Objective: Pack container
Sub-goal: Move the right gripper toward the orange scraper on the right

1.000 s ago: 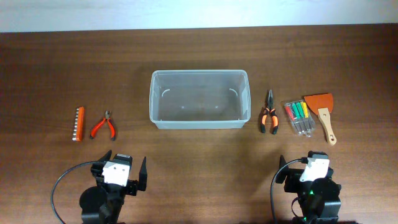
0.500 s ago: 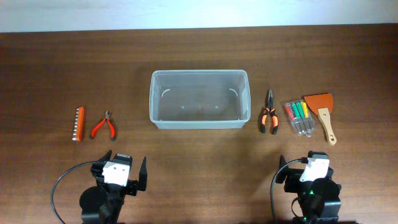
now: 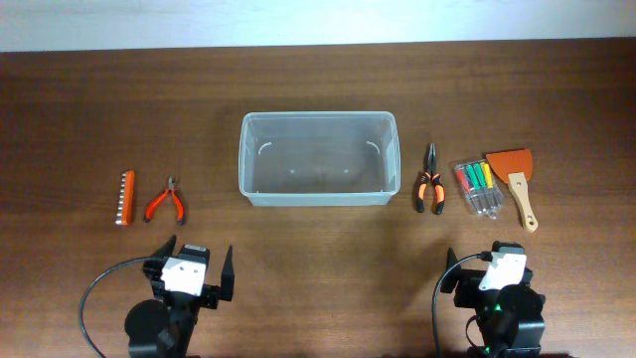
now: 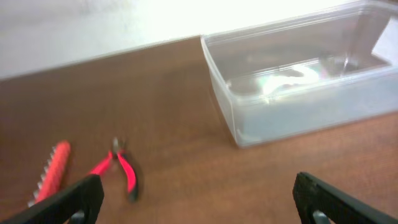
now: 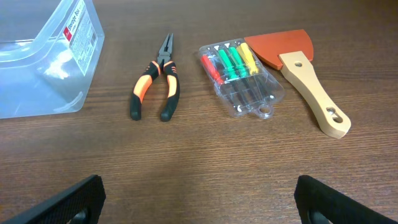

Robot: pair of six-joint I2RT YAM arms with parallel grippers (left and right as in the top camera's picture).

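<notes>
The clear plastic container stands empty at the table's middle; it also shows in the left wrist view and the right wrist view. Left of it lie red-handled cutters and an orange bit holder. Right of it lie orange-black pliers, a small clear case of coloured screwdrivers and a wooden-handled scraper. My left gripper is open and empty near the front edge. My right gripper is open and empty, in front of the pliers.
The brown wooden table ends at a pale wall along the back. Black cables loop beside both arm bases at the front edge.
The left wrist has shifted slightly; its view is blurred. Nothing else has moved.
</notes>
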